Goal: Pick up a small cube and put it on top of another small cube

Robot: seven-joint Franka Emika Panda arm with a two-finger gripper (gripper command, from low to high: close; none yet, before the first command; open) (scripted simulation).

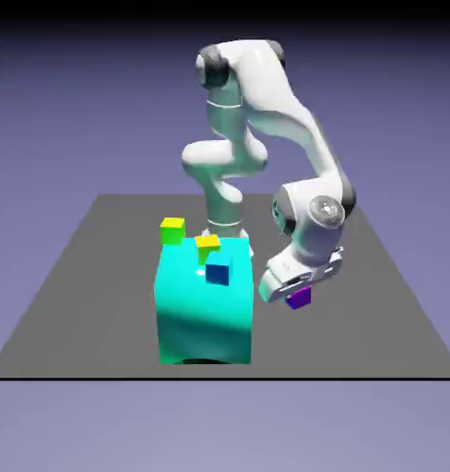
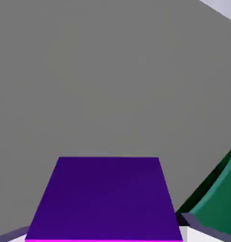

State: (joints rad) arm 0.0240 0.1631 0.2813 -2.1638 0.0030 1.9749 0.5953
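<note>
A small purple cube [image 1: 300, 297] sits between the fingers of my gripper [image 1: 298, 295], just to the exterior view's right of the big cyan block [image 1: 205, 318]. In the hand view the purple cube [image 2: 105, 198] fills the lower middle and hides the finger tips. The gripper is shut on it. A blue small cube [image 1: 218, 271] and a yellow small cube [image 1: 207, 245] rest on top of the cyan block. A yellow-green small cube [image 1: 172, 230] sits at the block's far left corner.
The grey table [image 1: 376, 304] spreads around the block. The cyan block's dark green side [image 2: 217, 198] shows at the hand view's lower right, close to the held cube. The arm's white links rise behind the block.
</note>
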